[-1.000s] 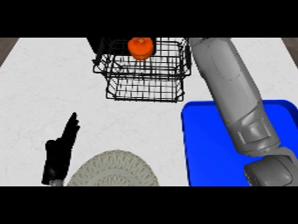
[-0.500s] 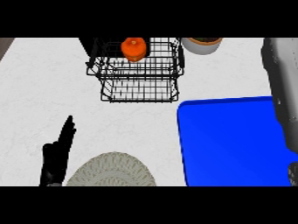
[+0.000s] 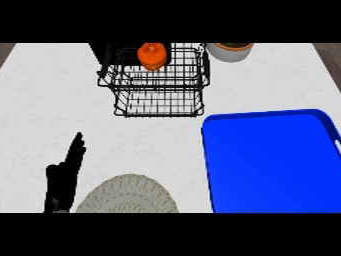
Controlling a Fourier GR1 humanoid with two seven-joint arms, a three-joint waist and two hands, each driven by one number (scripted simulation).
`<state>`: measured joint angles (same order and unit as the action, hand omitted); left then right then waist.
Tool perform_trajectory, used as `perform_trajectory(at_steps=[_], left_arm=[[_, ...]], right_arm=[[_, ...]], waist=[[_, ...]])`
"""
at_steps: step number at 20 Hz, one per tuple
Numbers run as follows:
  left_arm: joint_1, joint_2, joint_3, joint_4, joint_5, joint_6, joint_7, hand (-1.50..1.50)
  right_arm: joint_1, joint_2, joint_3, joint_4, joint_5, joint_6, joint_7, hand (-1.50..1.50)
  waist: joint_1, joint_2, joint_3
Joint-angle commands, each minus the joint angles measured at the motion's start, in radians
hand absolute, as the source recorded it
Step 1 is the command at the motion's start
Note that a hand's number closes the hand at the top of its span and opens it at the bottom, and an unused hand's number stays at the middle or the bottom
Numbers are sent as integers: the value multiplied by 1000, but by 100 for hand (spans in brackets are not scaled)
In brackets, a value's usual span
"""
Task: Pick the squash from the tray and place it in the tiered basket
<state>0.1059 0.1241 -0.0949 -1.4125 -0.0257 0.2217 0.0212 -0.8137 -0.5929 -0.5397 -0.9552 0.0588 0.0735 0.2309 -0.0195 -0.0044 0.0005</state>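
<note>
Already the orange squash (image 3: pixel 152 55) sits in the top tier of the black wire tiered basket (image 3: pixel 162 102), on the white counter (image 3: pixel 47 100). The blue tray (image 3: pixel 276 160) lies below and to the right of the basket. The left hand (image 3: pixel 64 177) rests well below and left of the basket, its fingers straight and upright, holding nothing. A grey woven mat (image 3: pixel 129 195) lies below the basket, and a pot (image 3: pixel 230 51) stands just right of its top tier.

White counter (image 3: pixel 47 100) carries a grey pot (image 3: pixel 230 51), brown-rimmed, at its far edge and a round woven mat (image 3: pixel 129 196) at the near edge.
</note>
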Motion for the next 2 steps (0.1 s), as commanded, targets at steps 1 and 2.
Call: perform_trajectory(at_steps=[1, 2], left_arm=[[-18, -29, -19, 59, -33, 22, -29, 0], [-26, 16, 41, 91, 28, -42, -57, 0]], right_arm=[[92, -151, -95, 32, -116, 208, -58, -150], [108, -165, -101, 14, -136, 232, -16, -150]], waist=[[5, 5, 0], [6, 3, -1]])
